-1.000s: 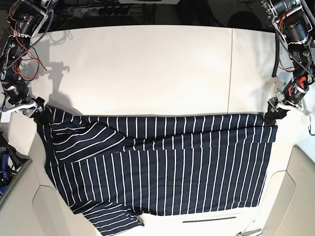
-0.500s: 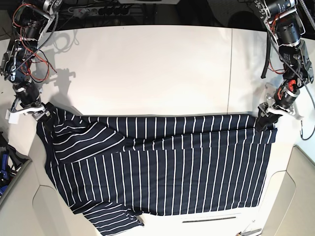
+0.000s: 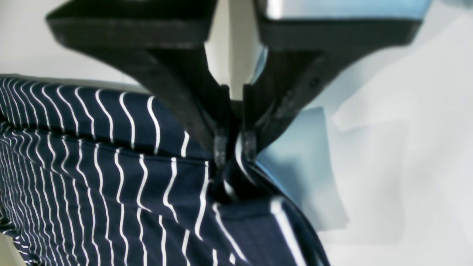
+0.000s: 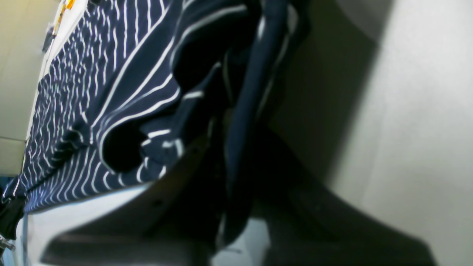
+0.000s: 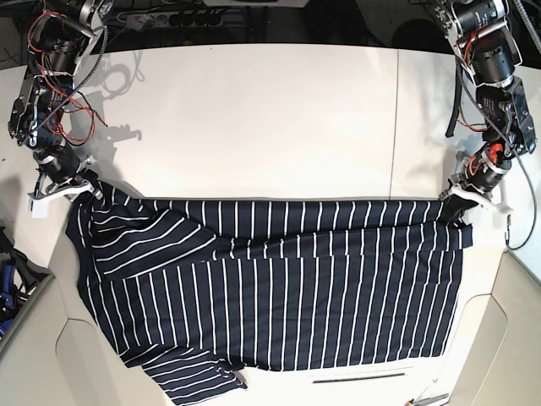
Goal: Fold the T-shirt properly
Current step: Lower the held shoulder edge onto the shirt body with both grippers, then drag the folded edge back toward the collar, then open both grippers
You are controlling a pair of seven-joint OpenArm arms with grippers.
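Two grippers pinch the T-shirt (image 5: 279, 288): left gripper (image 5: 457, 205) at 3 o'clock, right gripper (image 5: 80, 188) at 9; cloth trails toward 6 over the counter (image 5: 254, 118).

Beyond both end effectors the white counter (image 5: 254, 118) lies bare all the way to its far edge, so that stretch is open for passage. Between the left end effector (image 5: 452, 207) and the right end effector (image 5: 80, 188), and nearer than them, the T-shirt (image 5: 279, 288) covers the counter almost to its near edge. Past the left edge dark clutter crowds the right arm's side.
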